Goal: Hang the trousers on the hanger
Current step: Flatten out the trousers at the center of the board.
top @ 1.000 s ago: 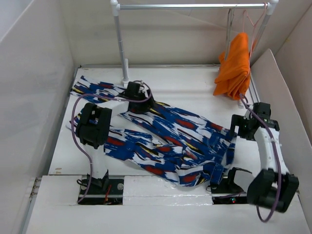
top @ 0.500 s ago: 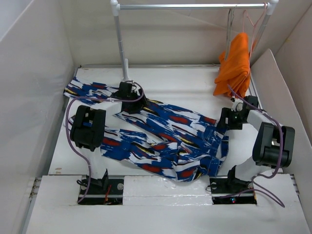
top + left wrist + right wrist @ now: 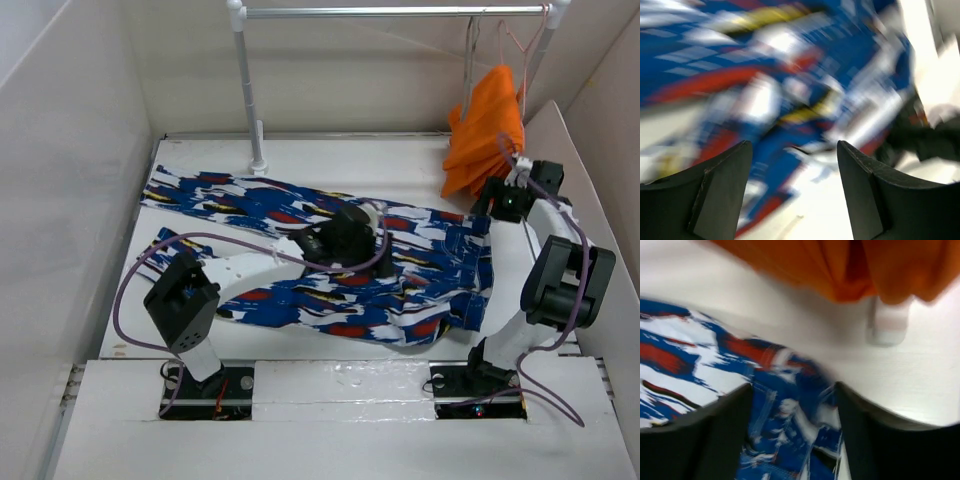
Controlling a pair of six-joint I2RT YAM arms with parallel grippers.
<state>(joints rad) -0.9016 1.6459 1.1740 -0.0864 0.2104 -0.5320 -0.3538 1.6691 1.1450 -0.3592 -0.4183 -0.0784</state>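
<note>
The trousers (image 3: 420, 270) lie spread flat across the table, legs running to the far left and waist at the right. My left gripper (image 3: 350, 232) hovers over their middle, open and empty. Its wrist view is blurred, with the gripper (image 3: 792, 145) over the cloth (image 3: 740, 75). My right gripper (image 3: 503, 200) is open at the waist's far right corner. In its wrist view the gripper (image 3: 792, 387) stands wide over the waistband (image 3: 785, 440). A grey hanger (image 3: 469, 62) hangs edge-on from the rail, mostly hidden.
A plain orange garment (image 3: 485, 125) hangs from the rail (image 3: 390, 13) just behind my right gripper and fills the top of the right wrist view (image 3: 840, 265). The rack's post (image 3: 247, 90) stands at the far left-centre. White walls enclose the table.
My left arm swung right, from the far-left leg to the trousers' middle. My right gripper moved farther back toward the orange garment. The trousers now lie flatter and more spread out.
</note>
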